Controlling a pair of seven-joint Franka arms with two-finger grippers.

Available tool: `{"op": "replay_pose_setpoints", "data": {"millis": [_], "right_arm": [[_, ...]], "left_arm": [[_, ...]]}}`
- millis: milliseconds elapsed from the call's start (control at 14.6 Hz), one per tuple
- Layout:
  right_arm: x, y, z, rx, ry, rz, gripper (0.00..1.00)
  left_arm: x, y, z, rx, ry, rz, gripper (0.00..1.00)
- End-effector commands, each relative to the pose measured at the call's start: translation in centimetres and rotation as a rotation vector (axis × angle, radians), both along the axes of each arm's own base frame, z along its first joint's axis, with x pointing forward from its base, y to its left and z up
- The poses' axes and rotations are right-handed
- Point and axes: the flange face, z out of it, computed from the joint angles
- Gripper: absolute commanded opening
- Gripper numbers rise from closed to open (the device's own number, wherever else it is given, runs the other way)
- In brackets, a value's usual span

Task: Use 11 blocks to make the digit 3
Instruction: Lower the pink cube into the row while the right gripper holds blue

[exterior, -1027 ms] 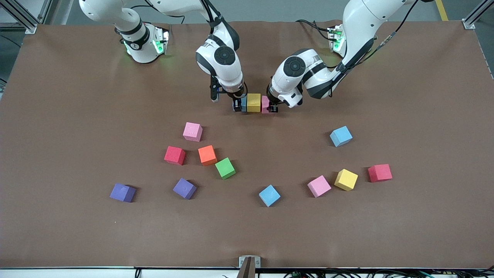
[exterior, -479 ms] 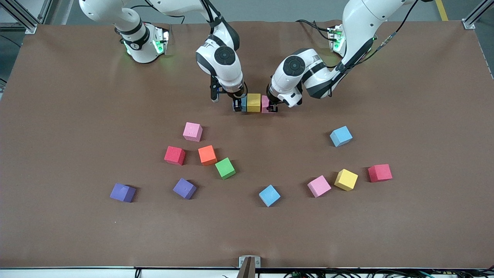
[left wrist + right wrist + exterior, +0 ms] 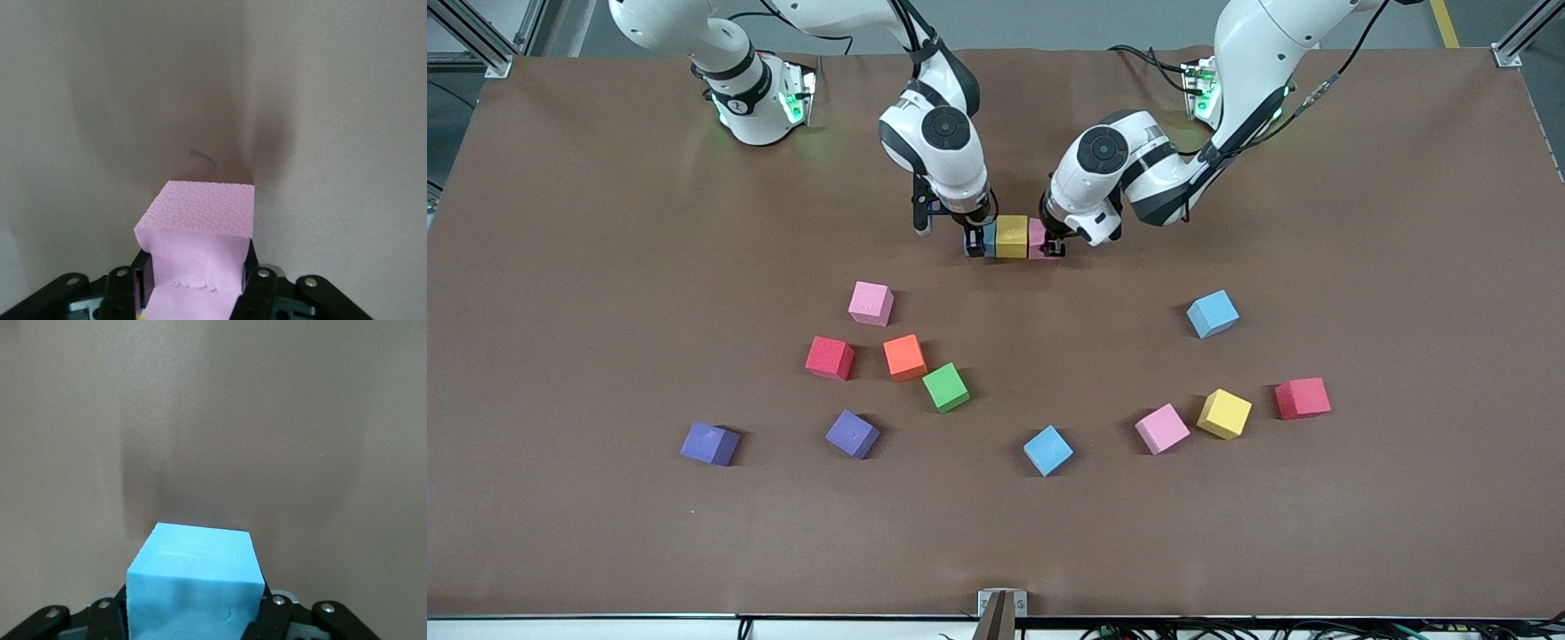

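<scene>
A yellow block [image 3: 1011,236] sits on the table between both hands. My right gripper [image 3: 975,242] is shut on a blue block [image 3: 989,238] pressed against the yellow one's side toward the right arm's end. My left gripper [image 3: 1050,245] is shut on a pink block [image 3: 1036,236] against the yellow one's other side, so the three form a short row. In the left wrist view the pink block [image 3: 200,227] fills the jaws of the left gripper [image 3: 197,270]. The right wrist view shows the blue block [image 3: 193,577] squeezed in the right gripper [image 3: 193,610].
Loose blocks lie nearer the camera: pink [image 3: 871,303], red [image 3: 830,357], orange [image 3: 904,356], green [image 3: 945,388], blue [image 3: 1048,450], pink [image 3: 1162,428], yellow [image 3: 1224,413], red [image 3: 1302,397], blue [image 3: 1212,313]. Two purple cubes [image 3: 710,444] [image 3: 852,434] lie toward the right arm's end.
My left gripper has edged the pink block slightly toward the yellow block, closing the small gap. The right gripper and blue block have stayed put.
</scene>
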Motion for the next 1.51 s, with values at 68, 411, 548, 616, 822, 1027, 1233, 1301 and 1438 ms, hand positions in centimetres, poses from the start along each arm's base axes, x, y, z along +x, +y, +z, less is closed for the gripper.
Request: {"op": "replay_pose_setpoints", "data": {"millis": [68,411,548,616,822,1027,1233,1301,1438], "right_arm": [[-0.4,0.8,-1.3,-0.005,-0.002,0.007,0.01],[-0.4,0.8,-1.3,-0.006,-0.001,0.005,0.11],[-0.3,0.8,-1.3,-0.004,-0.001,-0.002,0.26],[-0.3,0.8,-1.3,-0.004,0.0,-0.004,0.4],[-0.2,0.7,-1.3,-0.004,0.0,-0.008,0.75],[0.0,0.5,-1.3,-0.004,0.004,-0.02,1.0],[0.0,0.5,-1.3,-0.003,0.003,-0.018,1.0],[0.0,0.5,-1.3,-0.005,0.004,-0.018,1.0],[0.1,0.5,-1.2,-0.004,0.002,-0.013,1.0]], "left_arm": [[-0.9,0.0,0.2,0.004,-0.02,0.001,0.23],[-0.8,-0.1,0.1,0.002,-0.018,0.003,0.23],[-0.7,0.0,0.1,0.005,-0.016,0.005,0.23],[-0.7,0.0,0.1,0.005,-0.016,0.005,0.24],[-0.3,0.2,0.2,0.003,-0.019,0.012,0.52],[-0.1,0.0,0.6,0.006,-0.024,0.022,0.89],[-0.1,-0.2,1.0,0.008,-0.031,0.019,1.0],[0.0,-0.5,1.3,0.024,-0.024,0.012,1.0],[-0.1,-1.3,2.5,0.036,-0.022,-0.003,1.0]]}}
